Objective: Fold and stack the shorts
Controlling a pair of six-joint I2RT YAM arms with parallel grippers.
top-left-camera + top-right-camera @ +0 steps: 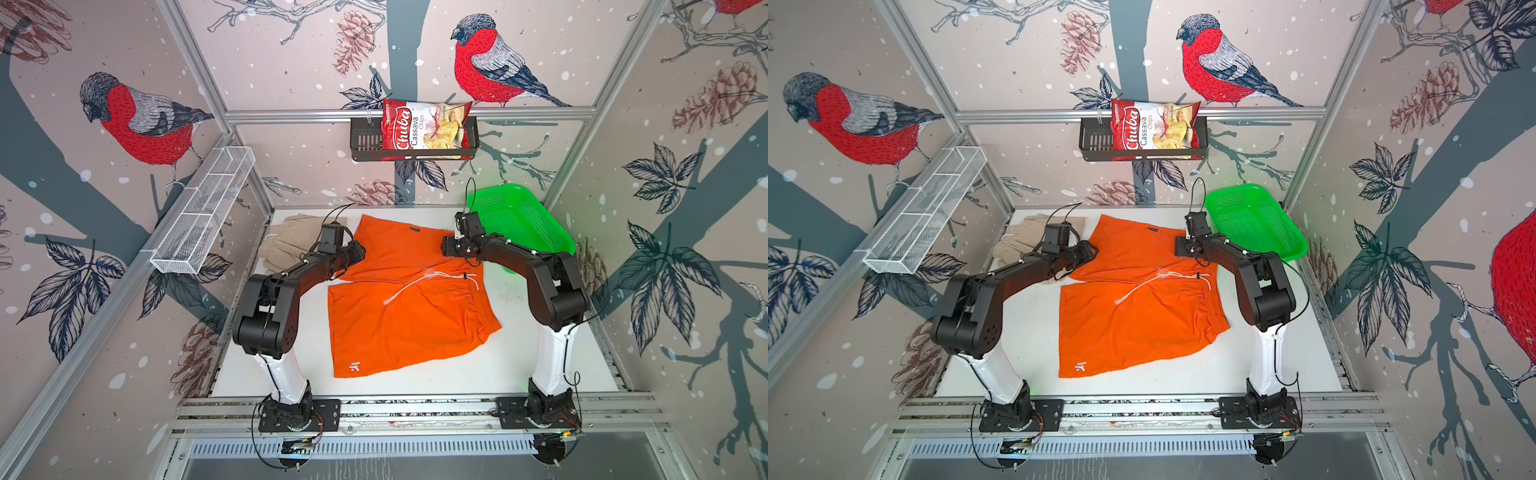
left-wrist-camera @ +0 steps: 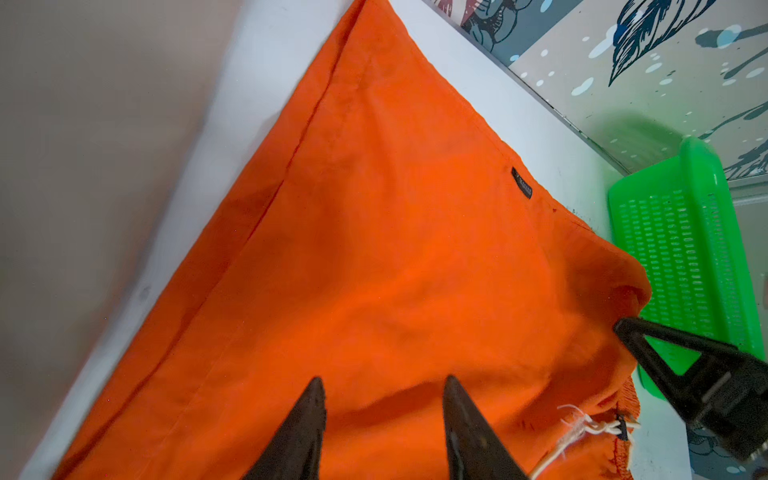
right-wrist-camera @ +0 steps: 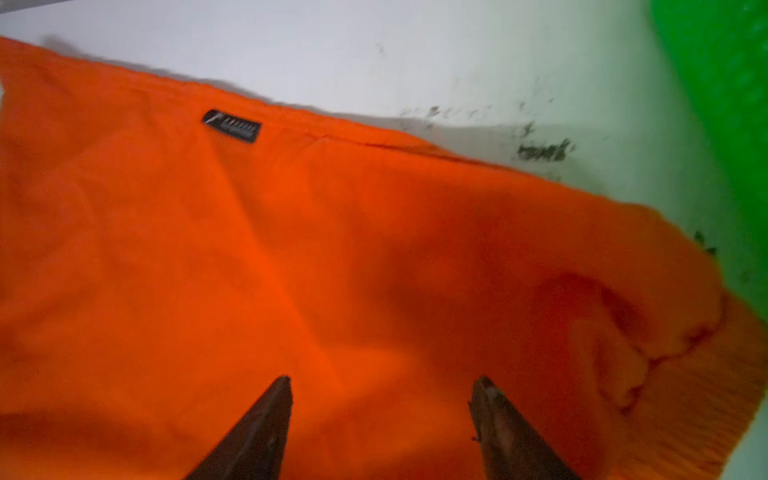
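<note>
Hovering over the far leg, the left tool [image 2: 383,379] shows its jaws apart with nothing between them. The right tool [image 3: 383,379] opposite stands wider, empty too. Both hang above the orange shorts [image 1: 399,307], spread flat mid-counter, waistband to the right, white drawstring [image 1: 415,286] loose across the cloth. For a clean fold, I'd pinch the far edge at hem and waistband together and carry it evenly onto the near leg, string tucked inside. Beige shorts [image 1: 286,245] lie folded at the far left of the white counter [image 1: 478,374]. A green basket [image 1: 528,220] leans far right, with bird wallpaper [image 1: 486,62] all round.
</note>
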